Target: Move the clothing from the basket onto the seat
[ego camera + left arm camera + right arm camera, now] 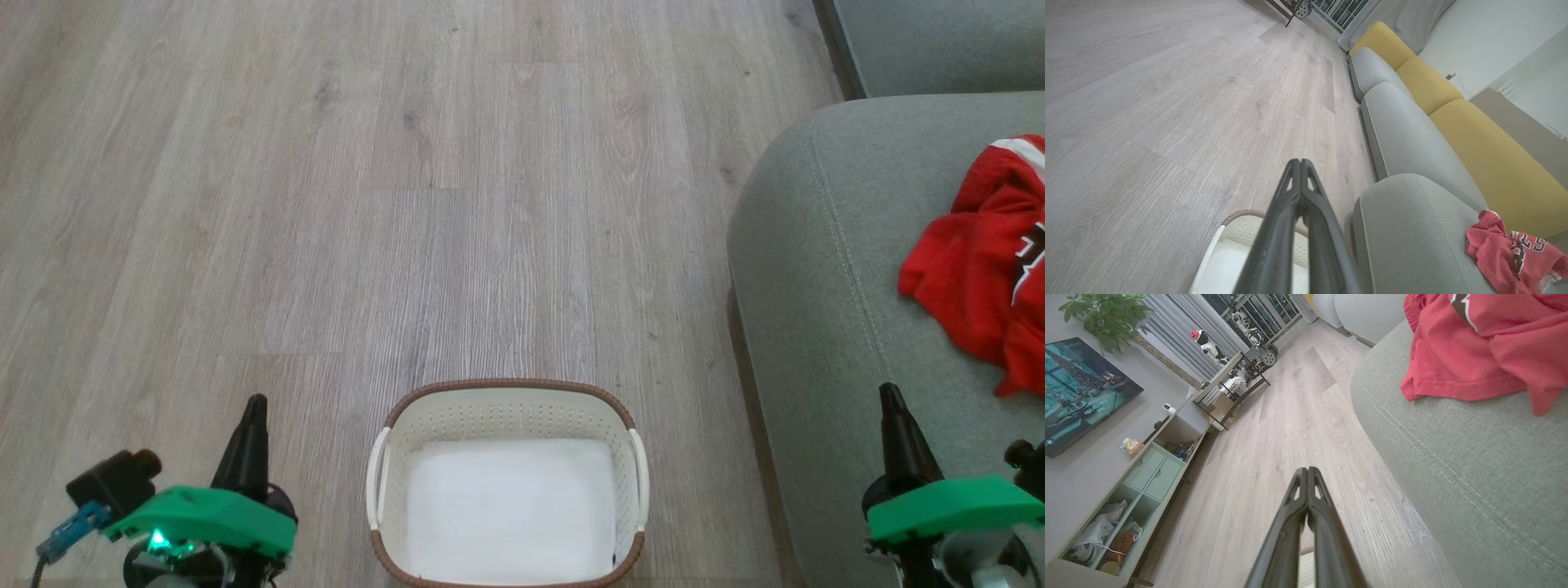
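Red clothing (984,269) lies crumpled on the grey seat (824,286) at far right, with white trim and black lettering showing. The basket (506,388) sits on the floor (408,204) left of the seat, its white bottom bare. The left claw (255,404) and right claw (888,392) hang low on either side of the basket, fingers pointing away. Both are pinched fully closed and hold nothing.

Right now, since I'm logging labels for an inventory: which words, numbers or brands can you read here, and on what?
Nothing reads clearly.
clothing: black-and-white block lettering, crumpled and folded, not readable.
television: a pale line of text on the picture, too small to read.
basket and seat: no text visible.
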`<state>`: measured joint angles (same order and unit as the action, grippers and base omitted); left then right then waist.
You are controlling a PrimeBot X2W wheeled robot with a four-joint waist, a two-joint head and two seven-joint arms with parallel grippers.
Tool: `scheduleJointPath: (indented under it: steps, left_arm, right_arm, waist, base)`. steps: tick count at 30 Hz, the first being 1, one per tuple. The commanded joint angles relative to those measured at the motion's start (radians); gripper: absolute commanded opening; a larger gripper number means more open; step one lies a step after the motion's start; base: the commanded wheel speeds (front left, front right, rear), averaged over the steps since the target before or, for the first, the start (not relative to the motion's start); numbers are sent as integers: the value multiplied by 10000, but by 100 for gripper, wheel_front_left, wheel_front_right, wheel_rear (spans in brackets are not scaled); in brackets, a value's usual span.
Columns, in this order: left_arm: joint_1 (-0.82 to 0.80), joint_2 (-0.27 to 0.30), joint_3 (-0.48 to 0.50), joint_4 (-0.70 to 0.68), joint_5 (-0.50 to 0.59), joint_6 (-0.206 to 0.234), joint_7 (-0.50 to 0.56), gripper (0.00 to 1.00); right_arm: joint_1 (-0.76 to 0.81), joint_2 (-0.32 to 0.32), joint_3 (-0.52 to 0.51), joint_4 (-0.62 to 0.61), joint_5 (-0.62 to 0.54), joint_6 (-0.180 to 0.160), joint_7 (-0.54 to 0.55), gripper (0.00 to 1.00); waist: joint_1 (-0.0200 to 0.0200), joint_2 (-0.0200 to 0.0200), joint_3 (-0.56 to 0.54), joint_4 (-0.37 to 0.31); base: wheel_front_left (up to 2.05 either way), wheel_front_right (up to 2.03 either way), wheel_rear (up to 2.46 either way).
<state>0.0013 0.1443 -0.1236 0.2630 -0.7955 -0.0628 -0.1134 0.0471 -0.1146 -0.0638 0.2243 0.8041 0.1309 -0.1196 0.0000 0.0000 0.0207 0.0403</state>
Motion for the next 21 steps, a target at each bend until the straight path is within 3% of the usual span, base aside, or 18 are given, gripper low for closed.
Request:
scheduleJointPath:
  steps: [1,21]
  left_arm:
    - [-614,3,294,-276,-282,-93,63,0]
    - [-733,-231,812,-251,-2225,-238,612,0]
  right_arm:
    - [-465,-17,-30,-277,298,1,72,0]
    - [-732,132,-128,-158,2234,0,616,0]
  waist:
    - [0,0,-4,-8]
    - [0,0,-46,-106]
  base:
    - [0,0,0]
    - [0,0,0]
